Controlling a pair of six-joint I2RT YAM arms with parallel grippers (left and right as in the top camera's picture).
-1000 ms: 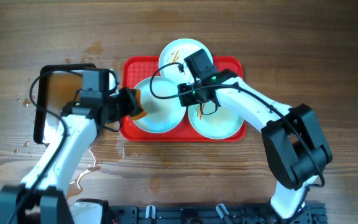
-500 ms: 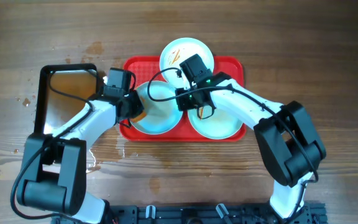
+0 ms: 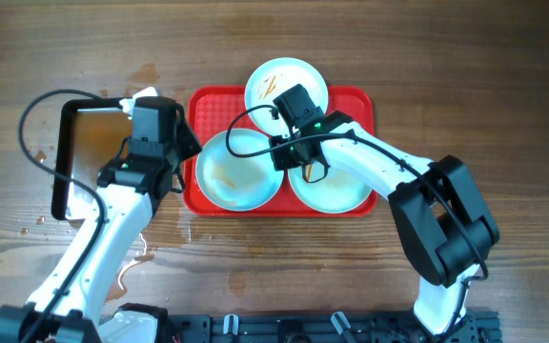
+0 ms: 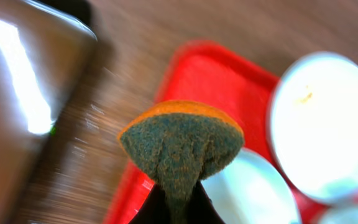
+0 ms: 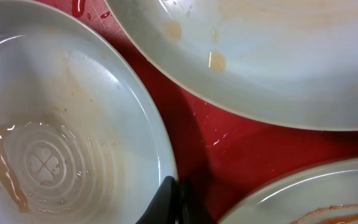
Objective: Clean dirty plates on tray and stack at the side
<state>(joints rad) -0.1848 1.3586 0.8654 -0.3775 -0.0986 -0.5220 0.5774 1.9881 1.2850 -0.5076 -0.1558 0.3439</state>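
plates point(image 3: 284, 84) mid-clean: left gripper point(image 4: 174, 204) pinching orange-and-green sponge point(image 4: 180, 138), lifted off left plate point(image 3: 239, 171), now out over tray point(image 3: 358, 103) left edge; right gripper point(image 5: 178, 194) pinching that plate's rim. all three on tray, unstacked.

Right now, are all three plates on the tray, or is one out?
All on the tray: left plate, right plate and far plate lie there, the far one overhanging its rim.
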